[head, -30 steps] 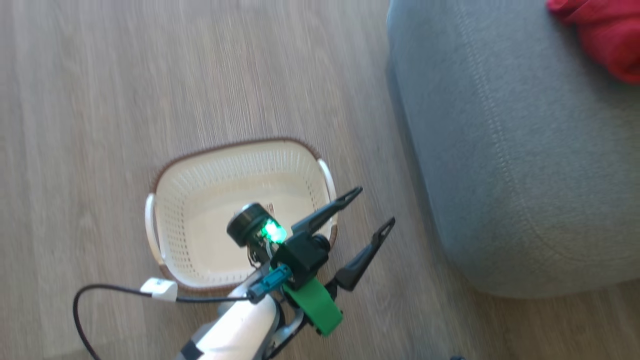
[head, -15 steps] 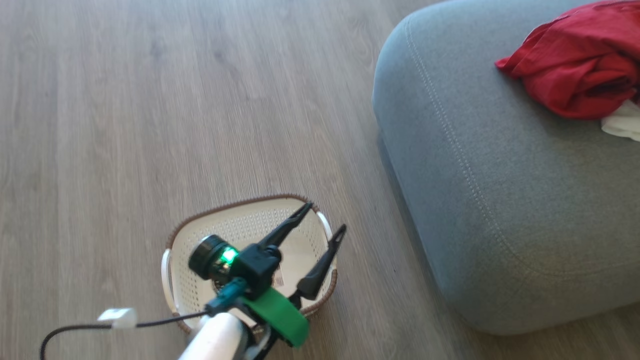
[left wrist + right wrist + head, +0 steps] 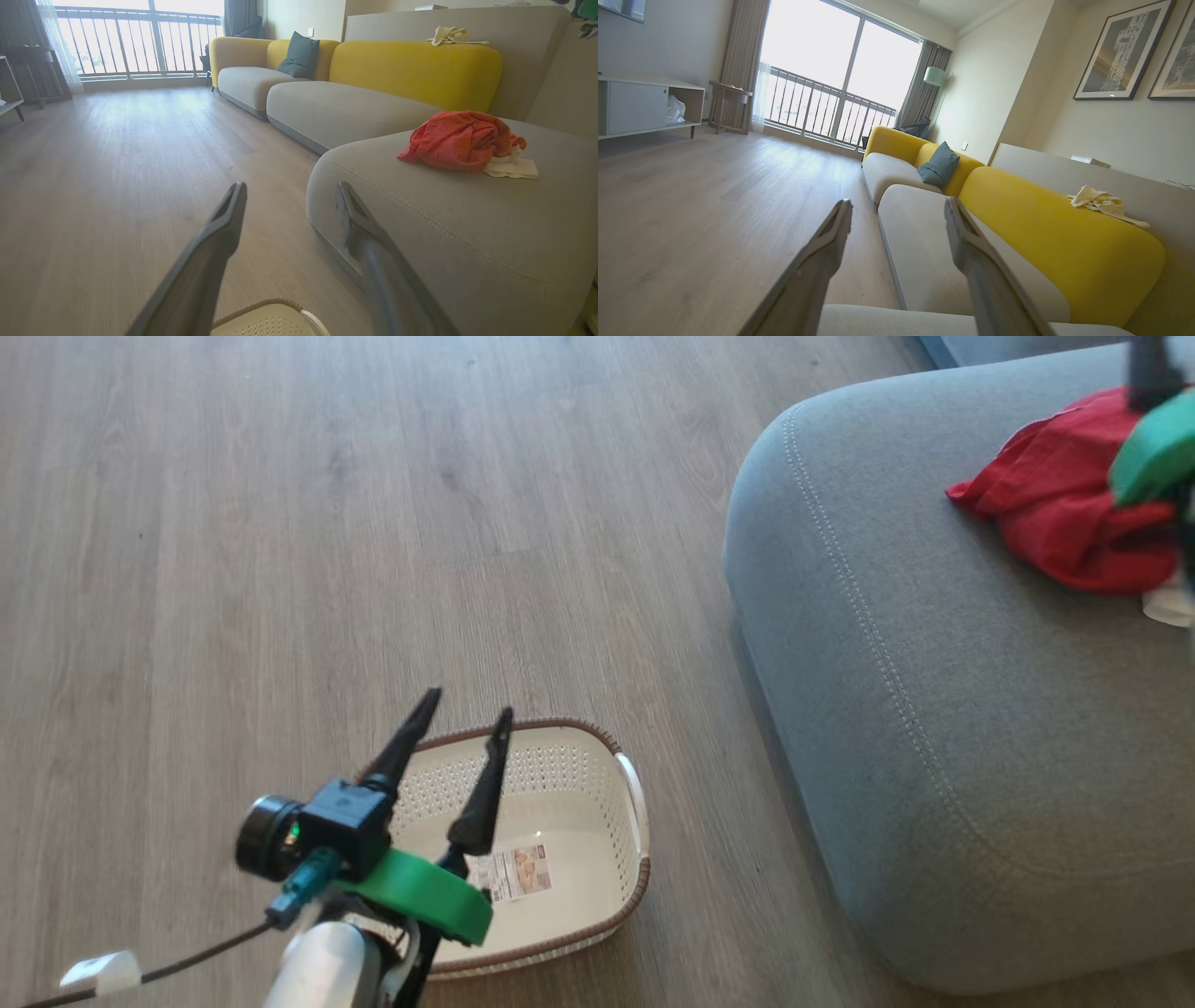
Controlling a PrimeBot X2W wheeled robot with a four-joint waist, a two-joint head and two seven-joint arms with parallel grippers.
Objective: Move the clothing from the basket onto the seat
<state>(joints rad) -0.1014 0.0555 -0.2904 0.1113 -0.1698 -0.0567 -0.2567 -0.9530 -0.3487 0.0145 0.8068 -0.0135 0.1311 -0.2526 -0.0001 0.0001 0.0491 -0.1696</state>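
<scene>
Daylight enters from balcony window (image 3: 831,79), blown out white in my right wrist view; glare sheet on floor (image 3: 140,126). Head view evenly bright, soft shadow under seat (image 3: 934,709) edge. Wrist views bend at edges. Fingers (image 3: 205,254) of left gripper (image 3: 469,702) look blurred to me up close.

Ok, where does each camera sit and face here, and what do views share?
Head view: on the head, facing down at the cream-white perforated plastic basket, grey fabric seat and bright red clothing; shows the open left gripper.
Left wrist view: low above the basket, facing the seat and clothing; shows its own fingers.
Right wrist view: above the seat, facing along the yellow-backed sofa toward the balcony window; shows the open right gripper.
Shared: head and left wrist, all three task things; both wrists, the sofa.
</scene>
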